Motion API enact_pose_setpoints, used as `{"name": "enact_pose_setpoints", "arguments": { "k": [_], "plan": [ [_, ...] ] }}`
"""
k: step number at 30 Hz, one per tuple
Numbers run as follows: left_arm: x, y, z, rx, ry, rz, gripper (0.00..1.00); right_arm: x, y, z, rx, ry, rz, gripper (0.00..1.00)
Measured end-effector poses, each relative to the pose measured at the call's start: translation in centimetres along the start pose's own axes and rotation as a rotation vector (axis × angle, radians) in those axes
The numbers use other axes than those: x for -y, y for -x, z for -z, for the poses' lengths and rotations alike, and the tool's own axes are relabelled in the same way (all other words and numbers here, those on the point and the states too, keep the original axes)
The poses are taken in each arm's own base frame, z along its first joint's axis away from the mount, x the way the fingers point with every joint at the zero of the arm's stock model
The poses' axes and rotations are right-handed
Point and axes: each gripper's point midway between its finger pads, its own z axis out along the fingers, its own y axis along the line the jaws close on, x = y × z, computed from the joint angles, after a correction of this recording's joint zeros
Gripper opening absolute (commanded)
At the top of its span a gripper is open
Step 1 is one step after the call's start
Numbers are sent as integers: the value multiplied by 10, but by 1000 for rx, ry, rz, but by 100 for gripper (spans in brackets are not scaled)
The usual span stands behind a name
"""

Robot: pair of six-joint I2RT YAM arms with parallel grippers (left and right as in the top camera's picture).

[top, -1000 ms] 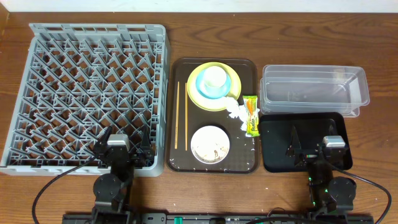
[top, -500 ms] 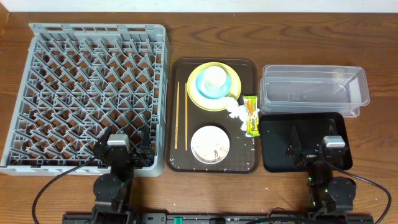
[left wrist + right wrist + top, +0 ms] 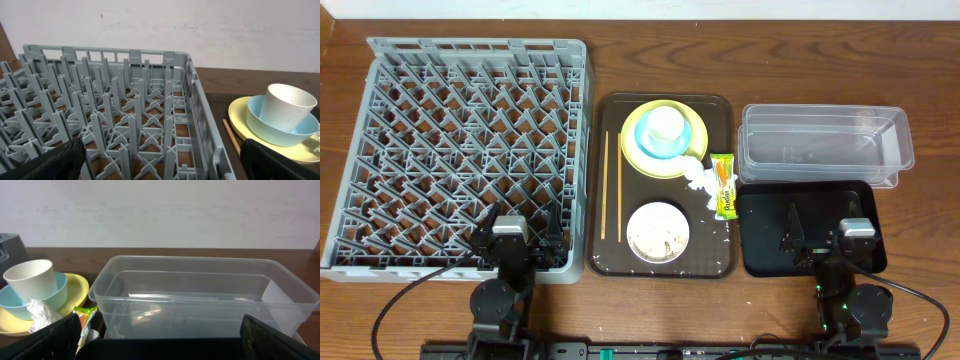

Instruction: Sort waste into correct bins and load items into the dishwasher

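Overhead shows the left gripper and right gripper with jaws wide open, empty. Best to pinch the crumpled tissue from above, missing the yellow plate.

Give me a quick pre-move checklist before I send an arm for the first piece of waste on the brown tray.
1. Left gripper open and empty: ok.
2. Right gripper open and empty: ok. It hangs over the black tray.
3. Clear tub empty: ok.
4. Tissue free to lift: cannot tell. It lies against the yellow plate and the wrapper.
5. Yellow plate free to load: not ok. The blue bowl, with the white cup in it, sits on it.
6. Dish rack has free pegs: ok, nothing in it.
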Motion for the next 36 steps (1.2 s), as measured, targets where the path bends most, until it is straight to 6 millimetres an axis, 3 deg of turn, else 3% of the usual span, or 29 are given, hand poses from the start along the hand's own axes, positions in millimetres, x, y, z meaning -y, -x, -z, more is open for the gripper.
{"name": "enact_pose_setpoints", "arguments": {
  "k": [22,28,36],
  "plan": [
    [0,7,0,30,3,4,100,0,0,0,0,0,0,99],
    [16,51,8,147,-88,45,100,0,0,0,0,0,0,99],
    [35,155,42,110,-179,84,100,0,0,0,-1,0,0,99]
  ]
}}
